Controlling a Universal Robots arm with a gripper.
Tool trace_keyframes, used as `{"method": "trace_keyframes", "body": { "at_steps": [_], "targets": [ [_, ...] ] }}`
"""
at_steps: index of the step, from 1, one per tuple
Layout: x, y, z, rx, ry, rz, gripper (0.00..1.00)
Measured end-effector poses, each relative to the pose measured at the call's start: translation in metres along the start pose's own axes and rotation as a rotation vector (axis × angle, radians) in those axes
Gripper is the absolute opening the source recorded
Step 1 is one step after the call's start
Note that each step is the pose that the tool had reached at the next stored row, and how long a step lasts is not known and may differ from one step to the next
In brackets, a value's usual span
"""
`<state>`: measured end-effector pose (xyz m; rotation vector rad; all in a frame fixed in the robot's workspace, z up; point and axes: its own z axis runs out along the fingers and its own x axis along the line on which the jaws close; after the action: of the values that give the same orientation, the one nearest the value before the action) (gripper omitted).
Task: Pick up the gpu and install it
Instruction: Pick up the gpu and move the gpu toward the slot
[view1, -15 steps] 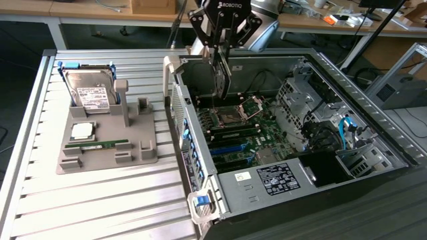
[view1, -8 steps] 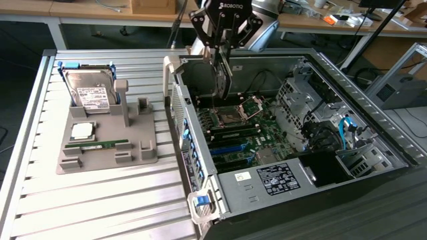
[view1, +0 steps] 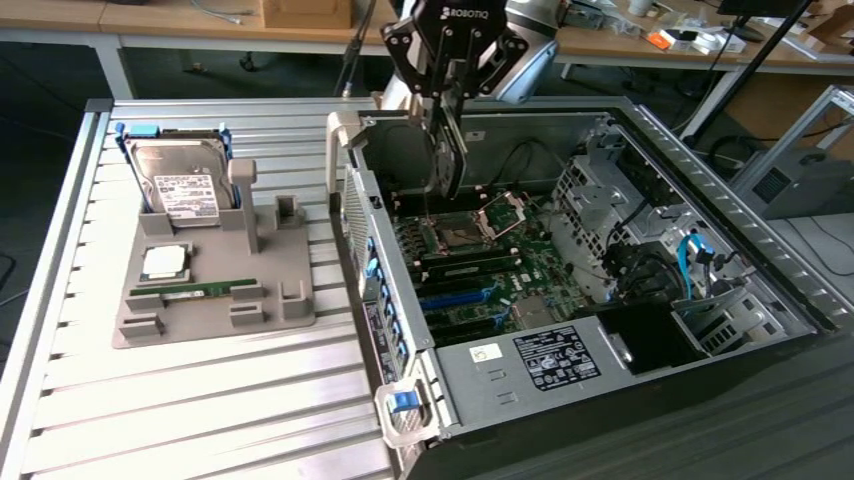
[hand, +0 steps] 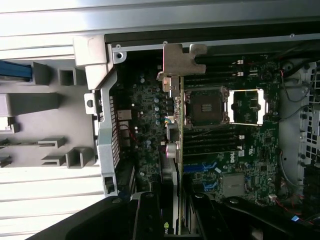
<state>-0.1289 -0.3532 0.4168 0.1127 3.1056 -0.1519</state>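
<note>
Gpu (view1: 447, 160): hanging edge-down, upper centre of the exterior view, above the open computer case (view1: 400, 330); gripper (view1: 450, 90) jaws clenched on its top edge. Best lowered plumb, bracket (hand: 177, 60) toward rear wall, edge over blue slots (view1: 461, 297). Tight beside CPU socket (view1: 447, 235); free overhead.

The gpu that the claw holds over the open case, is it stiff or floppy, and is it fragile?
Probably stiff: the gpu hangs straight from the claw with no sag. Likely light, since it is thin. Probably fragile: it looks like a board with a black fan cover on one side and a metal bracket at one end.
</note>
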Motion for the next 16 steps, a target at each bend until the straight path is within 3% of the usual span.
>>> {"method": "trace_keyframes", "body": {
  "at_steps": [16],
  "targets": [
    [-0.0060, 0.0003, 0.0031, 0.0000, 0.0000, 0.000, 0.27]
  ]
}}
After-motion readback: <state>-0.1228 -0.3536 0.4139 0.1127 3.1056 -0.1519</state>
